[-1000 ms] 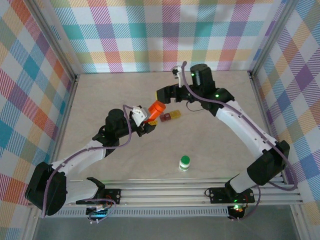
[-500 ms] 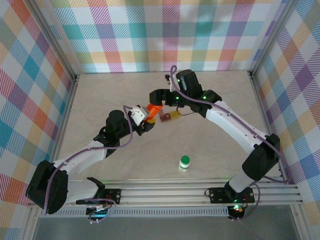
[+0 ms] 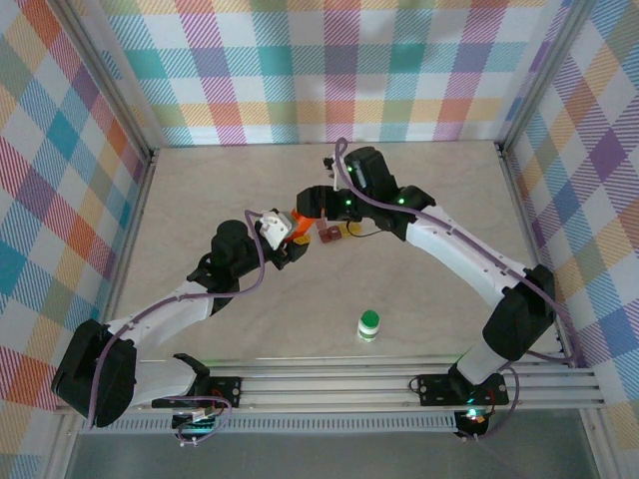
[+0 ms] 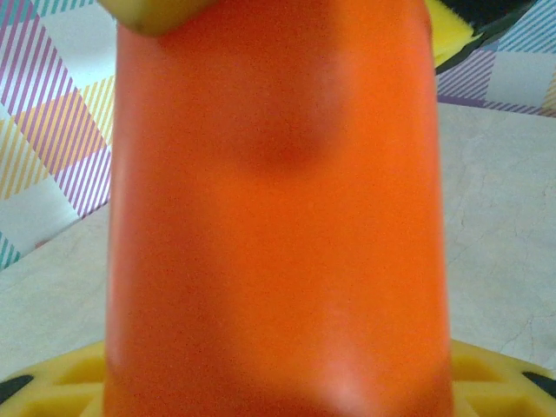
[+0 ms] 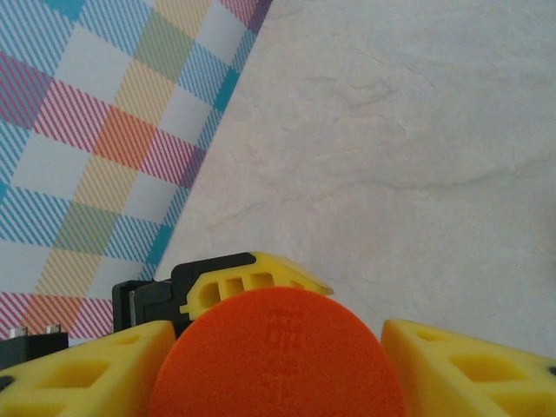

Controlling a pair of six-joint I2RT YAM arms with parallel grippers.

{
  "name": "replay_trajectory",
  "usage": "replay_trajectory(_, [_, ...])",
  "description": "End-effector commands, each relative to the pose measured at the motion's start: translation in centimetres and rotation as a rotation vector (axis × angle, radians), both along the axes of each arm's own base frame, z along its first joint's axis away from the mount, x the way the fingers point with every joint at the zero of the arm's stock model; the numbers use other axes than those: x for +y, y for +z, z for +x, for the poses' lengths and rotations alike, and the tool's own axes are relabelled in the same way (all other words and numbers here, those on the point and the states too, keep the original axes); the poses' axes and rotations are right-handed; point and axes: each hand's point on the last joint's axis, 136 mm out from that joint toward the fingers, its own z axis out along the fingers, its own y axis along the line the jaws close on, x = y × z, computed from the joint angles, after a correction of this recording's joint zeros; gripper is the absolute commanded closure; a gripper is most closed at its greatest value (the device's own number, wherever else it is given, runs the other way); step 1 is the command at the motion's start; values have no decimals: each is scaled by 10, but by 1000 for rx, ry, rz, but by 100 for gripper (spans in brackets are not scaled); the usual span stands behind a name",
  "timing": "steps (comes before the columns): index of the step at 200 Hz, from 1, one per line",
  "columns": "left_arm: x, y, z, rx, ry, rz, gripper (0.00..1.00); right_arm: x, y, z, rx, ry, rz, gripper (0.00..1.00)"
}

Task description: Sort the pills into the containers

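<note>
Pill organizer on table [image 3: 200, 190] just right of orange bottle [image 4: 278, 217], left gripper [image 3: 288, 232] clamping its body, right gripper [image 5: 276, 369] closing around its cap [image 5: 278, 321], green-capped bottle [image 3: 368, 325] well in front.

Two bottles: one orange bottle [image 3: 299, 221] toward the far edge of the table [image 3: 200, 190], one green-capped white bottle [image 3: 368, 326] toward the near edge. One pill organizer beside the orange bottle, with dark red and yellow compartments.

Orange bottle [image 4: 278, 217] close up; yellow left end effector fingers [image 4: 495, 382] at its base, desk [image 4: 504, 217] behind it.
</note>
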Motion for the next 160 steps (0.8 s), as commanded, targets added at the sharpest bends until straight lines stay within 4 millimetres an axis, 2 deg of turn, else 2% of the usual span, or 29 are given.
replay_trajectory(1, [2, 17, 0, -50, 1, -39, 100, 1, 8, -3, -40, 15, 28, 46])
replay_trajectory(22, [1, 14, -2, -43, -10, -32, 100, 3, 18, -12, -138, 97, 43, 52])
replay_trajectory(50, [-5, 16, -15, -46, -81, -38, 100, 1, 31, -42, -378, 380, 57, 56])
replay_trajectory(68, [-13, 20, -33, -54, -190, -45, 100, -17, 33, -68, -577, 620, 88, 61])
replay_trajectory(82, [-20, 21, -46, -41, -275, -41, 100, -35, 36, -90, -724, 793, 142, 60])
replay_trajectory(106, [-28, 20, -61, -5, -372, -37, 100, -51, 41, -115, -859, 950, 144, 61])
replay_trajectory(160, [-34, 15, -72, 30, -454, -28, 100, -56, 56, -123, -998, 1043, 130, 60])
